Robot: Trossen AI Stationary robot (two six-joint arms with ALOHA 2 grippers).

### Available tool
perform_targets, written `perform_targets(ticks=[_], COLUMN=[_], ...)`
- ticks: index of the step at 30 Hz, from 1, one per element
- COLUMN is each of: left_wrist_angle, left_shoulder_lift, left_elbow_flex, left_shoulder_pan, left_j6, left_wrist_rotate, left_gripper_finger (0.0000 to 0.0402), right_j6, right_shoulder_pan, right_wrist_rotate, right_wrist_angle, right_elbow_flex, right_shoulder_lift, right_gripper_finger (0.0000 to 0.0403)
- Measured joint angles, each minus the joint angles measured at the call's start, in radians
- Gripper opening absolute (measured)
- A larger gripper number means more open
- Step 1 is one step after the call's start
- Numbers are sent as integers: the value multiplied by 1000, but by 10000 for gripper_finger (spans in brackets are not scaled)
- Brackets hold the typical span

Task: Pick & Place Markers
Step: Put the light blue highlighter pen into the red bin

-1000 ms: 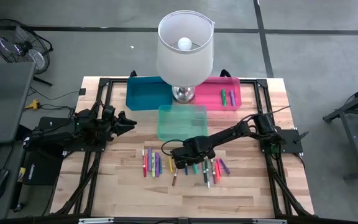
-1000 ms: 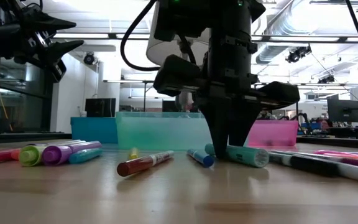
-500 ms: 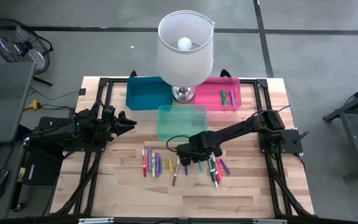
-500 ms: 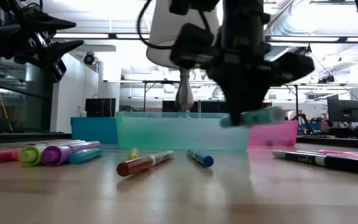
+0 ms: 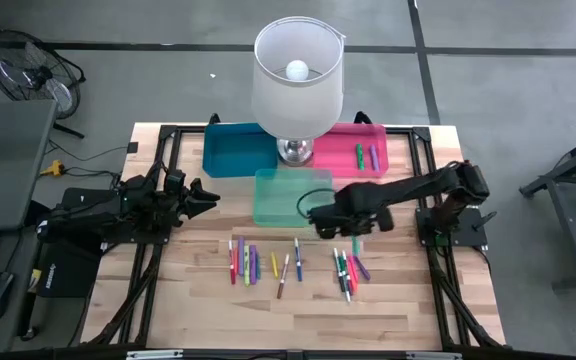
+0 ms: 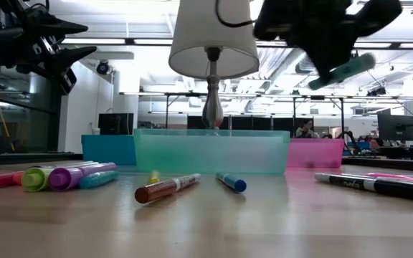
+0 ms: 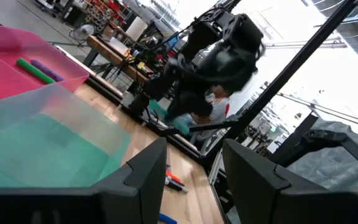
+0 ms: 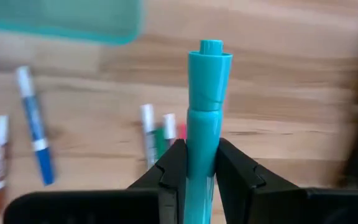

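My right gripper [image 5: 351,233] is up above the table, just right of the green bin [image 5: 293,196], shut on a teal marker [image 8: 204,106]. The low view shows that marker [image 6: 344,70] tilted, high over the tabletop. Other markers lie flat on the wood: a cluster [image 5: 242,261] at the left, a few single ones [image 5: 298,258] in the middle, another cluster [image 5: 346,270] at the right. A green and a purple marker [image 5: 366,157] lie in the pink bin [image 5: 348,140]. My left gripper [image 5: 204,197] hovers open near the table's left side. My right gripper pinches the teal marker's barrel [image 8: 202,140] between its two fingers [image 8: 174,163]. The marker runs along the fingers, and its capped end [image 8: 210,50] sticks out past the fingertips. It is lifted clear of the table and tilted.
A lamp with a white shade [image 5: 298,75] stands at the far middle, between the blue bin [image 5: 236,150] and the pink bin. The green bin sits in front of its foot. Bare wood shows along the near edge [image 5: 298,320]. Black frame rails border the table.
My right gripper, shut on the teal marker, has risen from the tabletop and moved toward the far right, past the green bin's right corner. The marker has gone from lying on the wood to lifted clear and tilted. Some markers in the right cluster have shifted; the others have stayed put.
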Motion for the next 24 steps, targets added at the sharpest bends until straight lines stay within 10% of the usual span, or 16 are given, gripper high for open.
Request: perform_targets(ticks=[10,24], left_wrist_angle=[0,0], left_shoulder_lift=[0,0], left_elbow_flex=[0,0], left_shoulder_pan=[0,0], left_j6=[0,0], left_wrist_rotate=[-1,0], left_gripper_finger=[156,156], right_j6=[-211,-857], right_shoulder_pan=[-276,-790], right_wrist_rotate=[177,159], right_wrist_angle=[-18,475], right_elbow_flex=[-195,-460], right_shoulder_lift=[-239,-333], right_gripper_finger=[56,57])
